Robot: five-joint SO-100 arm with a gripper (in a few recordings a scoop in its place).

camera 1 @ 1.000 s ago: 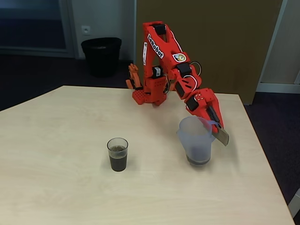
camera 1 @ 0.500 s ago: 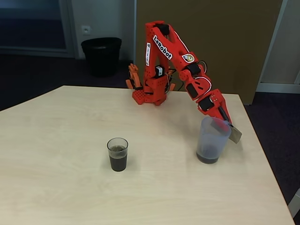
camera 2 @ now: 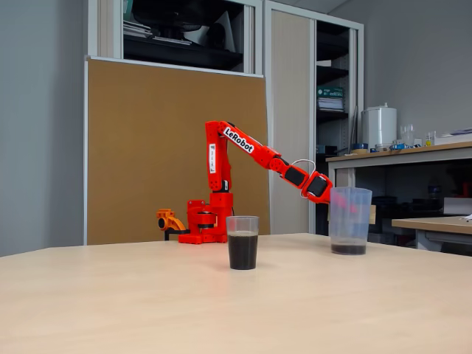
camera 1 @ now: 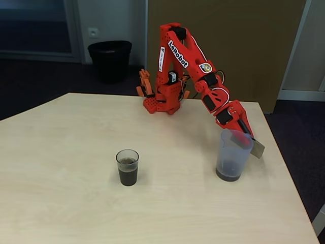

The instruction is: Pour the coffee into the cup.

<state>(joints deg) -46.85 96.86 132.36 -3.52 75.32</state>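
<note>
Small clear plastic cup (camera 1: pixel 127 167) was well over half full of dark coffee (camera 2: pixel 243 251). Red gripper (camera 1: pixel 246 137) gripped tall bluish jug (camera 1: pixel 232 155) by its tab, upright, far right. Pouring looked done.

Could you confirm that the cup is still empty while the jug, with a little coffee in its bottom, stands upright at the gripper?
Not quite: the cup is not empty. It holds dark coffee to well over half its height, as the side-on fixed view shows. The rest stands: the jug is upright at the gripper with a little coffee at its bottom.
</note>
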